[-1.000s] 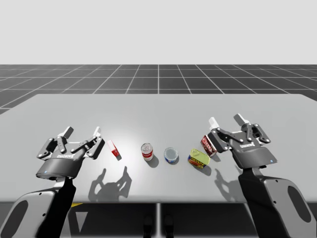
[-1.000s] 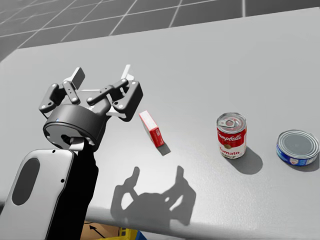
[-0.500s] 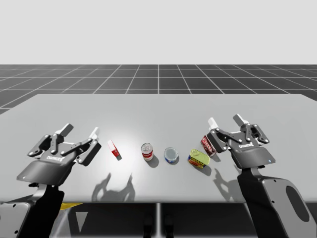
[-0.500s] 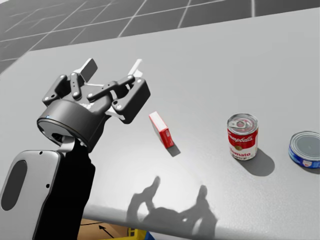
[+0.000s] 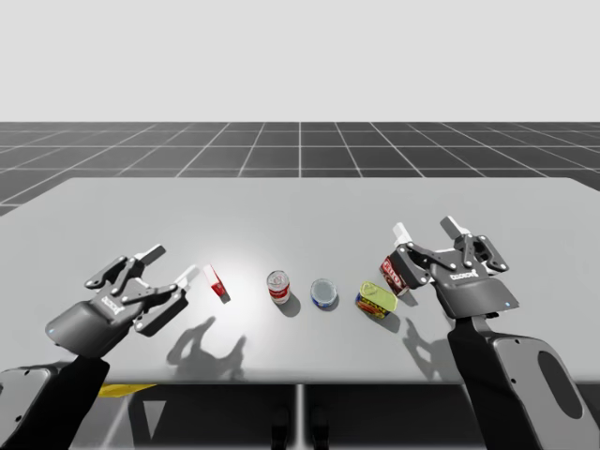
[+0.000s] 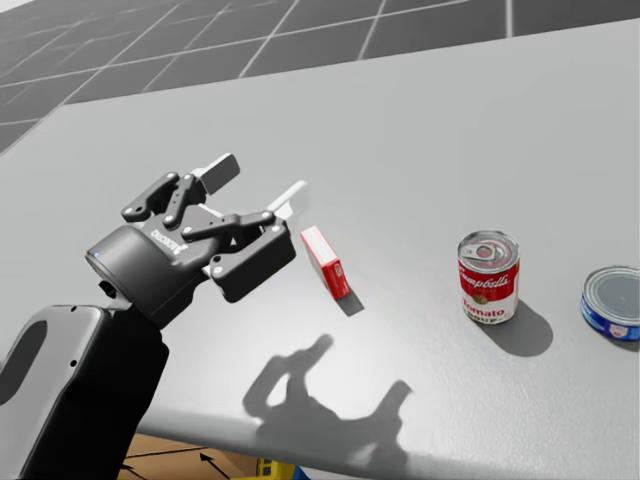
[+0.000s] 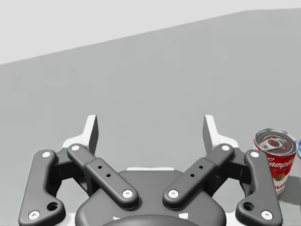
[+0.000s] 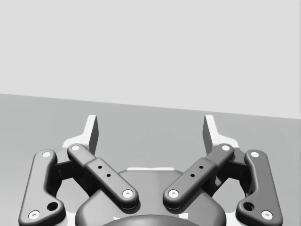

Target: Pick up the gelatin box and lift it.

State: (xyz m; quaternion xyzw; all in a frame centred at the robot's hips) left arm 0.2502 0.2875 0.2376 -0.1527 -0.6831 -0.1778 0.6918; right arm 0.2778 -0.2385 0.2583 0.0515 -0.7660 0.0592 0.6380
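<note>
On bench, left side: box untouched

Near the bench (image 5: 300, 211) front edge, the box (image 6: 326, 263) stands on a narrow side, nothing holding it. Left claw (image 6: 255, 183) hovers just beside it, fingers spread wide and empty, one fingertip (image 6: 288, 197) close to the box top. Red can (image 6: 488, 277) stands further along, blue tin (image 6: 610, 302) past that. Right claw (image 5: 427, 228) is also spread and empty, well apart from the box.
</note>
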